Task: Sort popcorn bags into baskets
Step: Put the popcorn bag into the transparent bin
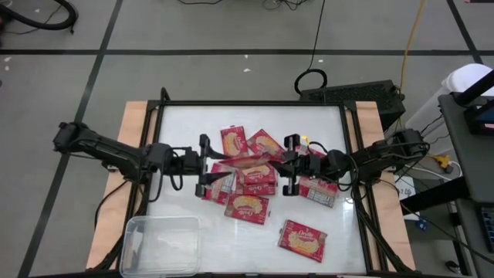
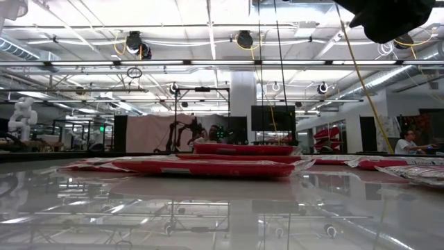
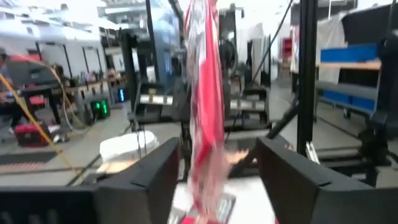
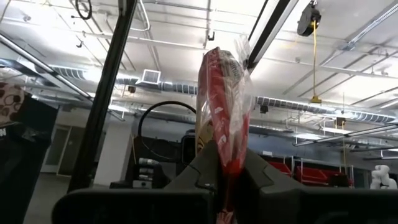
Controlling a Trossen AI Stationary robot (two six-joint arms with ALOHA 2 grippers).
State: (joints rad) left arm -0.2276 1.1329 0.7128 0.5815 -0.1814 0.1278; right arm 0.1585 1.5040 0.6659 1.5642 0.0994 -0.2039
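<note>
Several red popcorn bags (image 1: pixel 248 185) lie flat in a pile at the table's middle, and one more popcorn bag (image 1: pixel 302 238) lies alone toward the near right. Above the pile a bag (image 1: pixel 251 161) stands on edge between both grippers. My right gripper (image 4: pixel 229 177) is shut on it from the right. My left gripper (image 3: pixel 214 180) is open at the bag's left end (image 3: pixel 205 93), a finger on either side with a gap to each. The clear basket (image 1: pixel 160 245) stands at the near left corner. My right gripper pinches the bag's right end (image 4: pixel 229 163) between its two fingers. The fingers come from the table's right, slanting upward. The bag stands on edge with its faces upright and reaches out past the fingertips over the pile toward my left gripper.
A black frame (image 1: pixel 255 103) borders the white tabletop. Free tabletop lies along the far edge and between the basket and the lone bag. In the low view the flat bags (image 2: pixel 208 167) spread across the table's middle, and a dark arm (image 2: pixel 395 21) hangs at the upper right.
</note>
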